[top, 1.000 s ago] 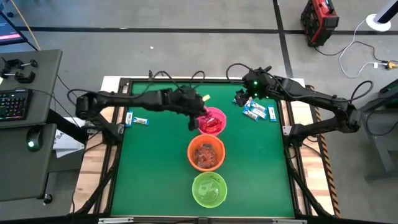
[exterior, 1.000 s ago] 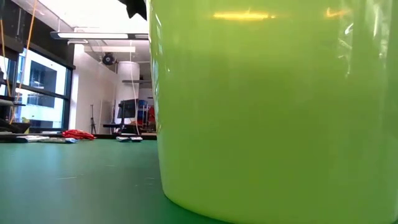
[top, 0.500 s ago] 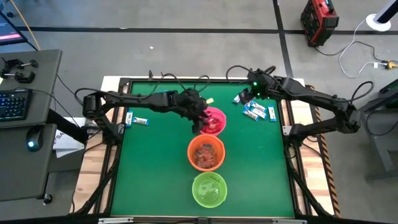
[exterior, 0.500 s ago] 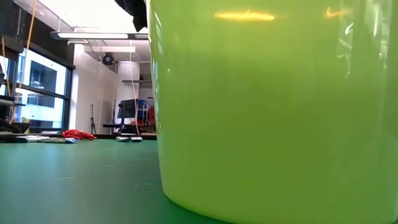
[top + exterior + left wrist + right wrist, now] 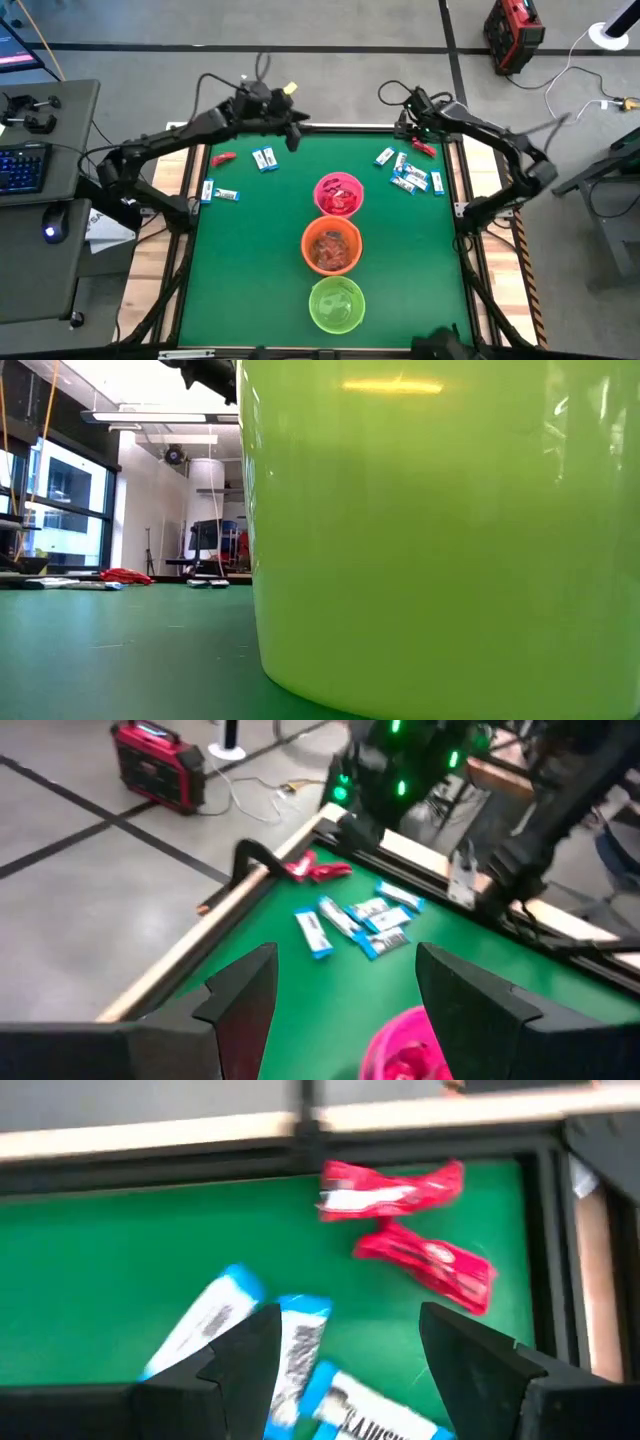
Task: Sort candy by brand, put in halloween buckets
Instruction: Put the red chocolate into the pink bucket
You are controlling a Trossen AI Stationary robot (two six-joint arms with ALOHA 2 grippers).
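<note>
Three halloween buckets stand in a row down the table's middle: pink (image 5: 340, 193), orange (image 5: 331, 245), lime green (image 5: 336, 303). The pink and orange ones hold candy. Blue-and-white candy (image 5: 410, 176) and two red candies (image 5: 423, 148) lie flat at the far right. More candy (image 5: 264, 158) lies flat at the far left. My left gripper (image 5: 293, 133) hangs open over the far edge, left of centre, holding nothing (image 5: 345, 1010). My right gripper (image 5: 408, 128) is open above the far right corner, over the red candies (image 5: 425, 1260), touching none (image 5: 345, 1370).
The table's raised wooden frame (image 5: 330, 127) runs close behind both grippers. The lime green bucket (image 5: 440, 530) fills the low view. A red case (image 5: 513, 33) and cables lie on the floor beyond the table. The green mat between the candy groups and the buckets is bare.
My left gripper has left the pink bucket's left rim, risen and swung toward the table's far edge and to the left, uncovering candy that lay under its arm. My right gripper has gone toward the far right corner and down, turning as it went, to above the red candies.
</note>
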